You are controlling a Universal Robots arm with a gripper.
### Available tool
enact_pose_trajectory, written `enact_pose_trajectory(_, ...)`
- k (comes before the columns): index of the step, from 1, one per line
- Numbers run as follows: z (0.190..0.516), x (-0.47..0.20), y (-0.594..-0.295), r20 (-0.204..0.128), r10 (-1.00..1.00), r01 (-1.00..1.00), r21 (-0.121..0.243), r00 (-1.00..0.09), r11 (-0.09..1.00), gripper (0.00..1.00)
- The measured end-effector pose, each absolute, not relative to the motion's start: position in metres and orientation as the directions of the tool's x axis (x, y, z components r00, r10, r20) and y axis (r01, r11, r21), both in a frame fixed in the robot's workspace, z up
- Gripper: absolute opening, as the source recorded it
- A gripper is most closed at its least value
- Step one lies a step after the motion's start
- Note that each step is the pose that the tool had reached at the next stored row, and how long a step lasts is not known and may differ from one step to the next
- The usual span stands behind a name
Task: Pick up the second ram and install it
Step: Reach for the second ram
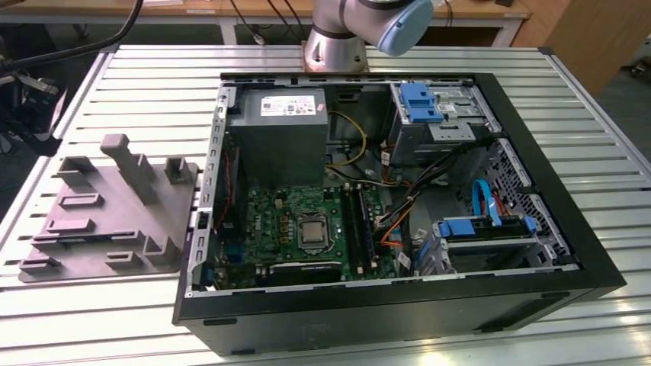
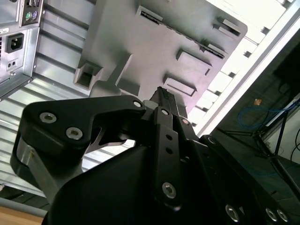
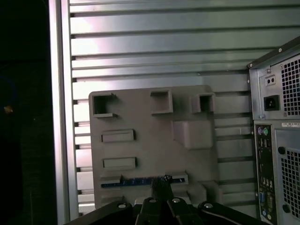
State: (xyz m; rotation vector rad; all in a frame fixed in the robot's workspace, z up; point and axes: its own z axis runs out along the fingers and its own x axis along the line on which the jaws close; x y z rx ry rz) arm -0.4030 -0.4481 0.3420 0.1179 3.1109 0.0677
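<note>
The second ram [image 3: 129, 181] is a thin dark strip with bluish marks, lying in a long slot of the grey tray [image 3: 150, 140] near the tray's edge. My gripper [image 3: 160, 181] hangs well above the tray, its dark fingertips drawn together, and they cover part of the strip in the first wrist view. In the second wrist view the gripper [image 2: 160, 93] points at the grey tray [image 2: 154, 42] with its fingers closed on nothing. The tray [image 1: 112, 213] sits on the table at the exterior view's left, beside the open computer case [image 1: 386, 191].
Inside the case are the motherboard with its long memory slots [image 1: 356, 219], the silver processor socket [image 1: 310, 232], the grey power-supply box [image 1: 277, 133], loose cables and blue drive brackets [image 1: 419, 103]. The arm's base [image 1: 341, 38] stands behind the case. The case's rear panel [image 3: 276, 140] is beside the tray.
</note>
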Motion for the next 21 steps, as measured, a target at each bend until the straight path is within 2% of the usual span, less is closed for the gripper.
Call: enact_pose_trajectory(21,0.325,-0.409,-0.467,-0.026,0.076,0.075,0.044,-0.997,0.996,0.10)
